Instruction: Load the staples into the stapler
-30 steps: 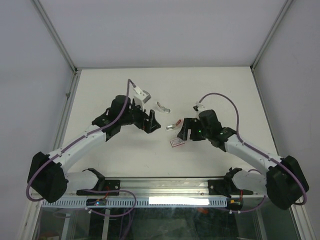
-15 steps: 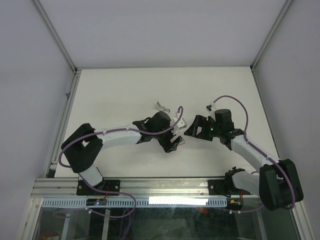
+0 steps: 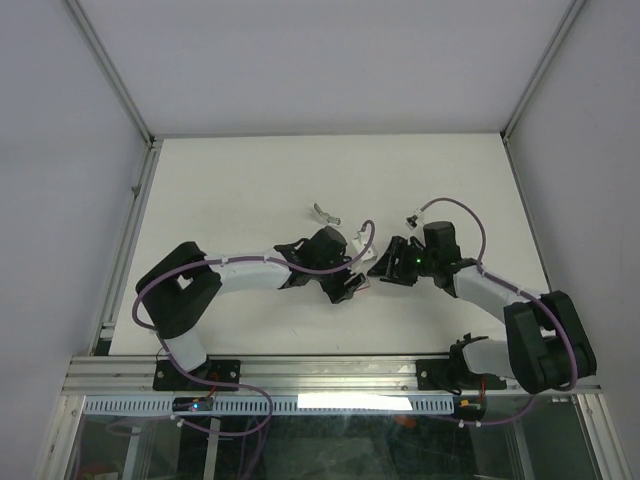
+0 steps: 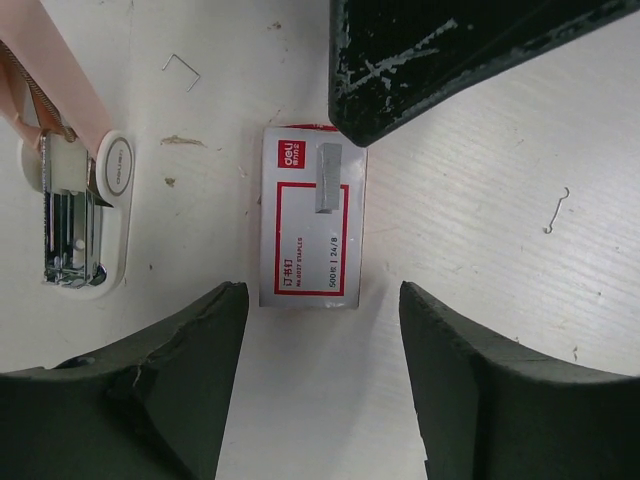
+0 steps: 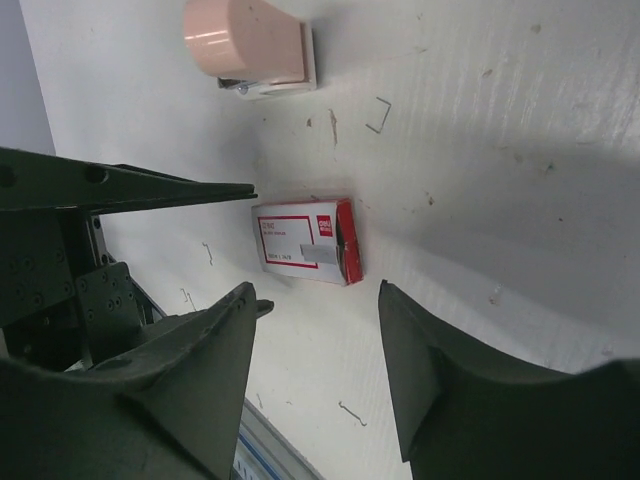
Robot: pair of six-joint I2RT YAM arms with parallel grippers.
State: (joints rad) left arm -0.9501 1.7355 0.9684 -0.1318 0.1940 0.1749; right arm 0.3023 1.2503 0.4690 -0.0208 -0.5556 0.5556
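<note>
The stapler (image 4: pixel 72 195) is pale pink with silvery metal parts. It lies on the white table, left of the red-and-white staple box (image 4: pixel 312 222) in the left wrist view. The right wrist view shows the stapler (image 5: pixel 255 45) beyond the box (image 5: pixel 305 240). A short grey strip of staples (image 4: pixel 329 178) is printed on the box. My left gripper (image 4: pixel 322 385) is open and empty just short of the box. My right gripper (image 5: pixel 315 390) is open and empty, facing the box from the other side. One of its fingers (image 4: pixel 430 50) hangs over the box's far end. In the top view both grippers, left (image 3: pixel 348 284) and right (image 3: pixel 384 266), meet mid-table.
A small silvery metal piece (image 3: pixel 325 214) lies farther back on the table. Loose single staples (image 4: pixel 182 68) are scattered round the box, others (image 5: pixel 352 412) near my right gripper. A metal rail (image 3: pixel 320 372) runs along the near edge.
My left arm has swung from the left-centre of the table in toward the box and lowered its gripper beside it. My right gripper shifted slightly and stays by the box.
</note>
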